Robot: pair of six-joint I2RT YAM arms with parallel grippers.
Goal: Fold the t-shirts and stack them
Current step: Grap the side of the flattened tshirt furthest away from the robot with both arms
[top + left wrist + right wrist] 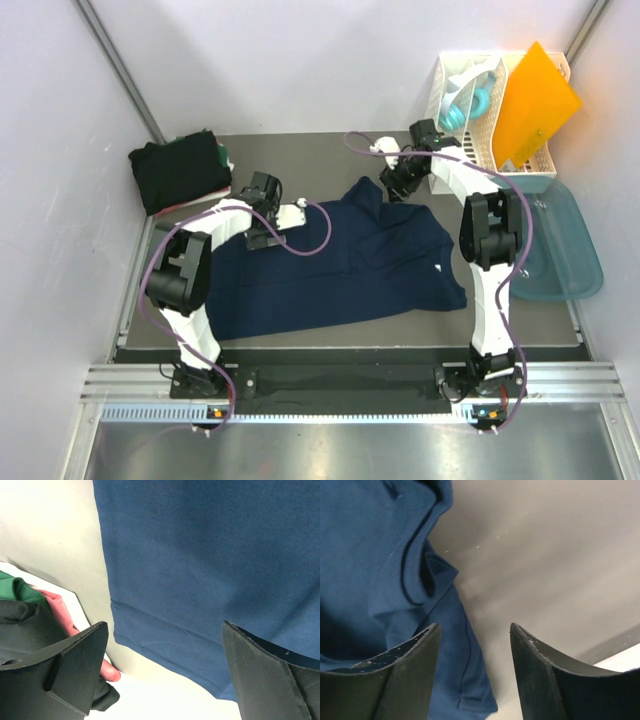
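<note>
Diffuse, even overhead lighting with soft shadows. Focus softens close to the left end effector (164, 630) and right end effector (475, 630); the bench (545, 555) beyond the latter appears washed and hazy.

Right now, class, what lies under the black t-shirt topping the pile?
Under the black t-shirt, a green edge peeks out at the far side; the left wrist view adds a pink layer. A white layer also shows beneath.
</note>
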